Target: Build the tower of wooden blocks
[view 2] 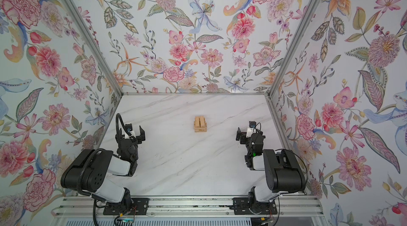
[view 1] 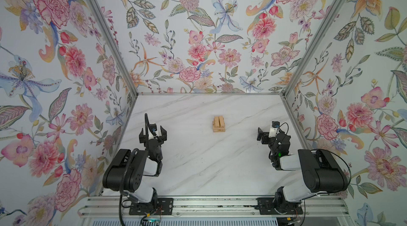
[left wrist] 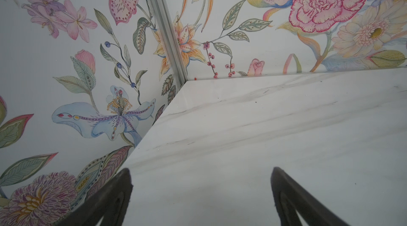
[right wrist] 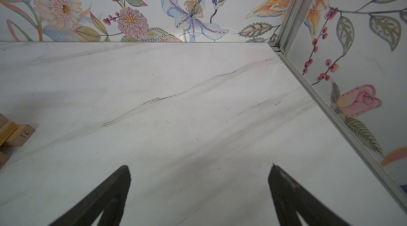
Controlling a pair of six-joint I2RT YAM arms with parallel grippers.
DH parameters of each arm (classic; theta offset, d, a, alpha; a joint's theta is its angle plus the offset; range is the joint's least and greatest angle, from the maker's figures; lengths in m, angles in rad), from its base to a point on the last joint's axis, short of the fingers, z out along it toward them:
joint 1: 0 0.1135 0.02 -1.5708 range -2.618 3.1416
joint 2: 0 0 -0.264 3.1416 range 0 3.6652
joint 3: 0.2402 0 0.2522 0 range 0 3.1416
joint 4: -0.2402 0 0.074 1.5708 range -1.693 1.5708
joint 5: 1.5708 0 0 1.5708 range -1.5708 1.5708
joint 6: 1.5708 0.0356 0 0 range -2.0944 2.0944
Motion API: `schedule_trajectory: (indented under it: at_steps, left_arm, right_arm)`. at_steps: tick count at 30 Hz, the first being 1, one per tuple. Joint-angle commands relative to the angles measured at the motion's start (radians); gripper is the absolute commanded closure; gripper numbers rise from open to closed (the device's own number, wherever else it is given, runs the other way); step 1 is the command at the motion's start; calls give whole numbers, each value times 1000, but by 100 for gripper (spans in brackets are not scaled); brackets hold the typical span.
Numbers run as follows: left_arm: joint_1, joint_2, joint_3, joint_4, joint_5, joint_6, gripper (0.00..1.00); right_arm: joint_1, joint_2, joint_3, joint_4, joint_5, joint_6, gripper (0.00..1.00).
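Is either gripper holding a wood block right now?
No: the left gripper and right gripper are open and empty, apart from the tower.

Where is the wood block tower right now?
In both top views the tower stands near the middle of the marble table, farther back than the left gripper and right gripper, touching neither.

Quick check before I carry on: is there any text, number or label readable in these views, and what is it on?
"11": dark marking on the end face of a wood block in the tower, seen in the right wrist view. The digits sit sideways, so the reading is tentative.
Tower in both top views: any markings are too small to read.
Nothing else legible in any view.
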Motion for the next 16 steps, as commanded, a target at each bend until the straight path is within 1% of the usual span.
schedule_trajectory:
  at_steps: [1, 16]
  left_arm:
    - [6, 3, 6, 35, 8, -12, 1]
    - [7, 4, 8, 34, 8, -12, 1]
  right_arm:
    - [5, -3, 13, 14, 4, -14, 1]
    - [1, -2, 14, 11, -5, -12, 1]
